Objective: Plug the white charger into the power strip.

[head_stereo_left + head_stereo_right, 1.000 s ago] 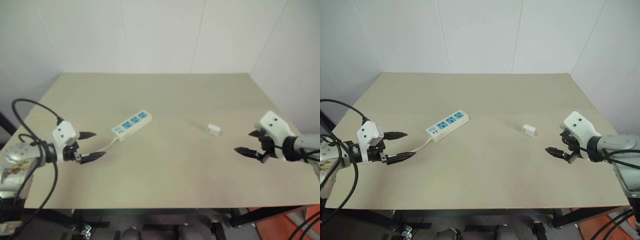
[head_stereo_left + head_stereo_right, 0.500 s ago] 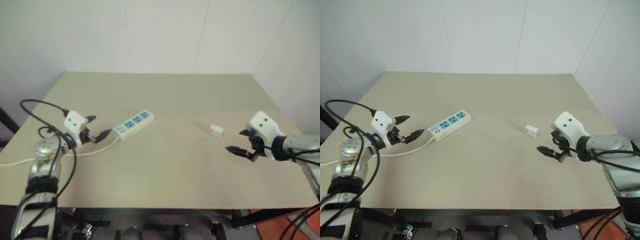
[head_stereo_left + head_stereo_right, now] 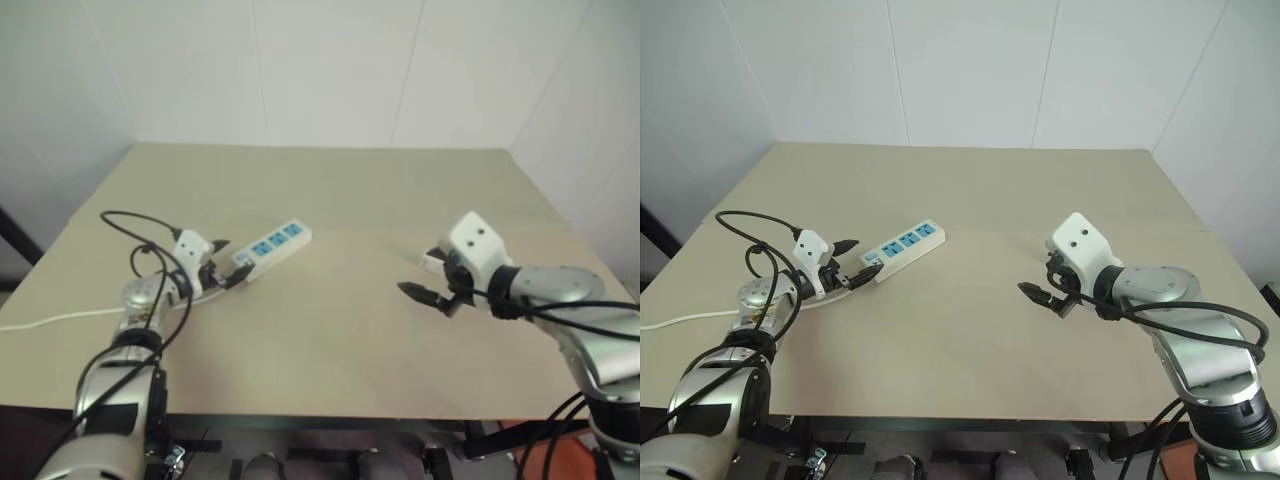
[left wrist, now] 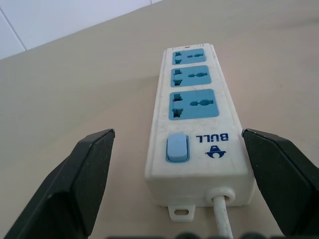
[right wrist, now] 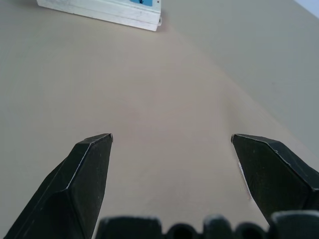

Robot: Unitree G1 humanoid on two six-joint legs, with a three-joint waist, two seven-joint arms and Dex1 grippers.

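Note:
The power strip (image 3: 270, 245) lies slanted on the tan table, left of centre, with three blue sockets and a switch (image 4: 177, 148) at its near end. My left gripper (image 3: 228, 260) is open, and its fingers straddle the strip's switch end (image 4: 178, 133) without touching it. The white charger (image 3: 432, 258) lies right of centre, mostly hidden behind my right gripper (image 3: 415, 278). That gripper is open, hovers just in front of the charger, and holds nothing (image 5: 172, 136).
The strip's white cord (image 3: 60, 320) trails left across the table and off its left edge. The table (image 3: 330, 180) is bare between the strip and the charger. White walls close in behind and to the right.
My left gripper has moved forward and to the right, up to the strip's switch end. My right gripper has swung left and now covers most of the charger. Both stayed open.

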